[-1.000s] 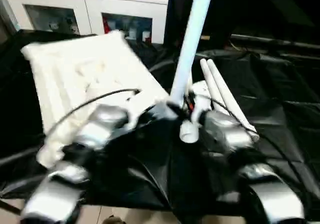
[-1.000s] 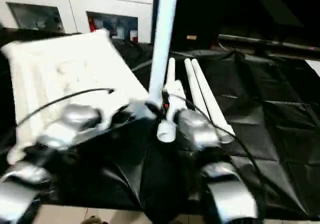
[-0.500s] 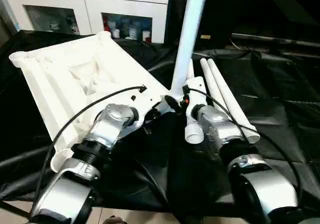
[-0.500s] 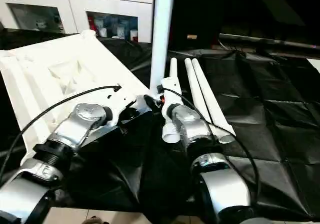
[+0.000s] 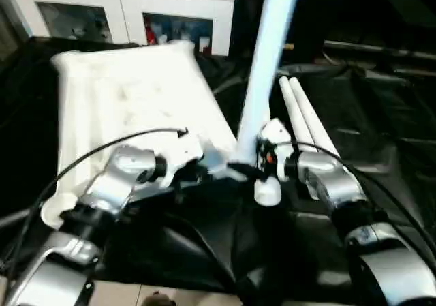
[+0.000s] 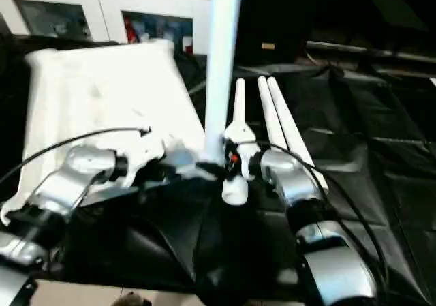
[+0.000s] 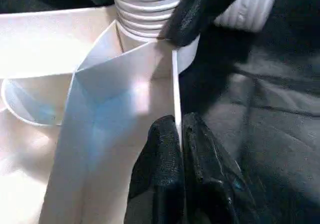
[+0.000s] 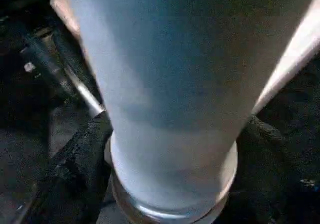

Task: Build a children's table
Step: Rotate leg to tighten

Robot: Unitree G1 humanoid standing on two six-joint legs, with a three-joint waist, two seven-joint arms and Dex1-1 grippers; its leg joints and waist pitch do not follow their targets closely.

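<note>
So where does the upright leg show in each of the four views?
Left eye: upright leg, centre, rising past the top edge.
Right eye: centre, likewise.
Left wrist: only its ribbed foot, at the tabletop corner.
Right wrist: fills the picture.
Shared landmark: right gripper clamped on its foot.

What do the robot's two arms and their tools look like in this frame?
Both arms are jointed silver metal with dark bands. A thin black cable loops over the left arm, another along the right arm. White housing with a small red mark sits near the right tool. The fingers are black.
</note>
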